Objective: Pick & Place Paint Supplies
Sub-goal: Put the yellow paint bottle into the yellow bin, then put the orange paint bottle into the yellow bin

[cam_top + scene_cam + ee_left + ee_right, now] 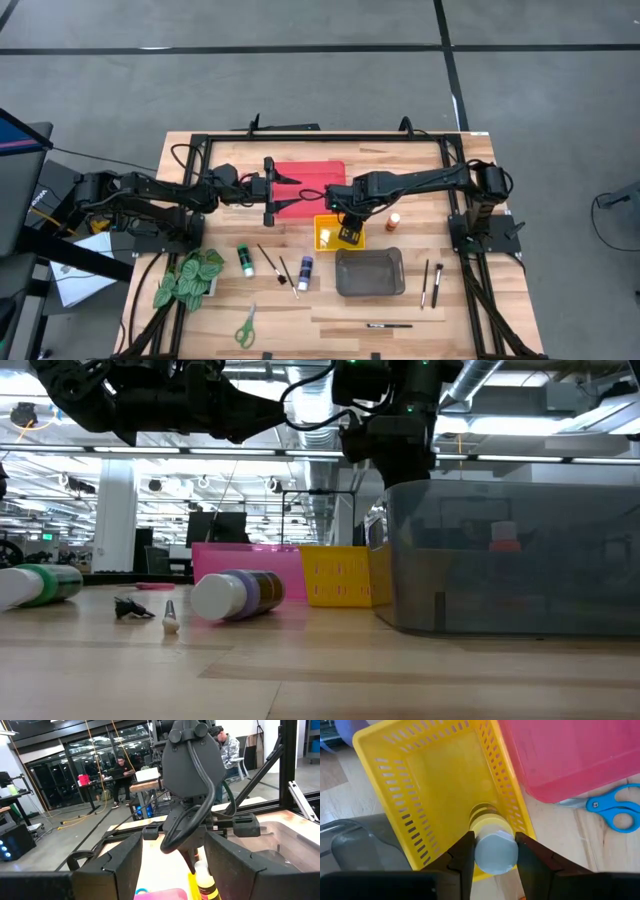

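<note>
Yellow paint bottle [492, 845], white-capped, sits between the fingers of the right gripper [493, 851], which grips it with its base down in the slotted yellow tray [415, 780], beside the red tray [570, 755] and the grey tray [369, 272]. Blue-handled scissors [612, 811] lie half under the red tray. Over that tray the left gripper [283, 190] hangs spread wide and empty.

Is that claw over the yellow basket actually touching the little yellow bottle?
Touching. In the right wrist view, the right gripper has its two dark fingers pressed against both sides of the yellow paint bottle, which stands in the yellow tray.
</note>
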`<state>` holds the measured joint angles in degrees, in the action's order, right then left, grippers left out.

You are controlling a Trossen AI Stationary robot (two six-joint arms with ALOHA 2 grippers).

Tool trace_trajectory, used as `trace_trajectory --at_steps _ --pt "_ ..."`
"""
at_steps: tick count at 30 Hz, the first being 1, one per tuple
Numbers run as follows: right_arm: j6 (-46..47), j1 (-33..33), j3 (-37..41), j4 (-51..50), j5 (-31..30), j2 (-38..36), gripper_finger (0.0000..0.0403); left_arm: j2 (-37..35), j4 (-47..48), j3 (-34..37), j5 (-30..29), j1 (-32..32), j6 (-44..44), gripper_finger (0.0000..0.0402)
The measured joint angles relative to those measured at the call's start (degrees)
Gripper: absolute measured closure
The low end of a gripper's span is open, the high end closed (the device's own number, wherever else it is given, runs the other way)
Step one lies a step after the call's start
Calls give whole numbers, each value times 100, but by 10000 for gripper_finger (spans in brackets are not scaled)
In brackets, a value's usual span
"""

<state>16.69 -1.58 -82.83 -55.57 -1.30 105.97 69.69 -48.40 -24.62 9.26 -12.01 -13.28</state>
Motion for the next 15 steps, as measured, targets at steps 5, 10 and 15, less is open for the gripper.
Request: trace_trajectory --at_steps 5,10,15 --pt "-59 0 26 58 20 20 224 0 0 1 -1 0 0 198" --pt "-62 -5 22 215 112 15 187 0 0 0 0 0 0 198" --pt "-110 -60 22 399 170 -170 179 0 31 2 -1 0 0 198"
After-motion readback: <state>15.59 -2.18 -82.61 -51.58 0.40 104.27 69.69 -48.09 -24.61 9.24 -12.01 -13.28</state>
